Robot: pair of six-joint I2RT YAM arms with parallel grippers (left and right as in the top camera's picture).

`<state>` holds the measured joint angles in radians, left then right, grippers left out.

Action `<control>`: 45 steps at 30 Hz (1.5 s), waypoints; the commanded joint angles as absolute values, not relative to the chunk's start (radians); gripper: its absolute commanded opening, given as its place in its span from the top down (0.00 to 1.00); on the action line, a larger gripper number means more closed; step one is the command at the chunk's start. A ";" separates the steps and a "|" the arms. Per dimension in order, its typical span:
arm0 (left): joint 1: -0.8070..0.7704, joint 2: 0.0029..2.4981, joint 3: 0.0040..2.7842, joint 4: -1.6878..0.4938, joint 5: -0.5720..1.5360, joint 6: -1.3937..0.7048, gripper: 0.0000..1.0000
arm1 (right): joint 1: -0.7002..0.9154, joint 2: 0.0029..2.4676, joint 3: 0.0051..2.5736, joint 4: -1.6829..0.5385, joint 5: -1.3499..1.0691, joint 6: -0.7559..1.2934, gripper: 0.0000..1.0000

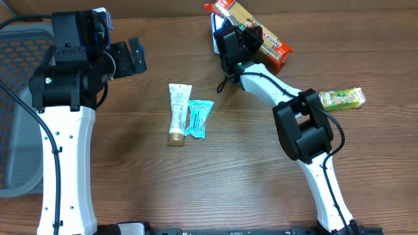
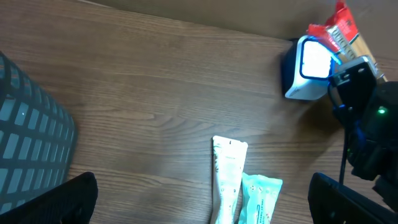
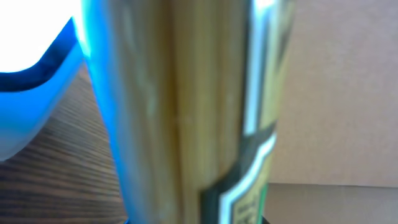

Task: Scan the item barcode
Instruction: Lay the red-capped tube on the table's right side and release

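Overhead light is even and soft, with faint shadows on the wooden table [image 1: 248,170]. From the left wrist, the scanner [image 2: 313,64] window glows overexposed white. Right wrist view: the spaghetti packet [image 3: 180,112] fills it, badly blurred and blue-tinged beside white glare.

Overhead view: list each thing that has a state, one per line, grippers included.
Left gripper: open, empty, off the table.
Right gripper: shut on the pasta pack.
Pasta pack: held close to the scanner.
Scanner: lit, standing on the table.
Tube: lying flat, capped.
Sachet: lying flat beside the tube.
Carton: lying on its side, not held.
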<state>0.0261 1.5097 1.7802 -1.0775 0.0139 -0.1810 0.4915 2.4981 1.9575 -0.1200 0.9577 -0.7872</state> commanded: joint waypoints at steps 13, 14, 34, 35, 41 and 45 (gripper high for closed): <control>0.026 1.517 1.786 -1.074 0.007 -0.179 0.00 | 0.539 2.405 2.001 0.009 1.155 -0.783 0.97; 0.026 1.517 1.786 -1.074 0.007 -0.179 0.00 | 0.549 2.373 2.001 -0.004 1.167 -0.745 0.97; 0.026 1.517 1.786 -1.074 0.007 -0.179 0.00 | 0.082 1.799 1.908 -1.258 0.290 1.206 0.96; 0.026 1.517 1.786 -1.074 0.007 -0.179 0.00 | 0.042 1.799 1.864 -1.231 0.275 1.267 0.96; 0.026 1.517 1.786 -1.074 0.007 -0.179 0.00 | -0.071 1.799 1.545 -0.793 0.183 1.269 0.96; 0.026 1.517 1.786 -1.074 0.007 -0.179 0.00 | -0.080 1.799 1.359 -0.542 0.182 1.250 0.96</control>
<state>0.0261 1.5097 1.7802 -1.0771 0.0139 -0.1810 -0.0784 1.8309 1.4189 -0.6285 0.1802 1.2297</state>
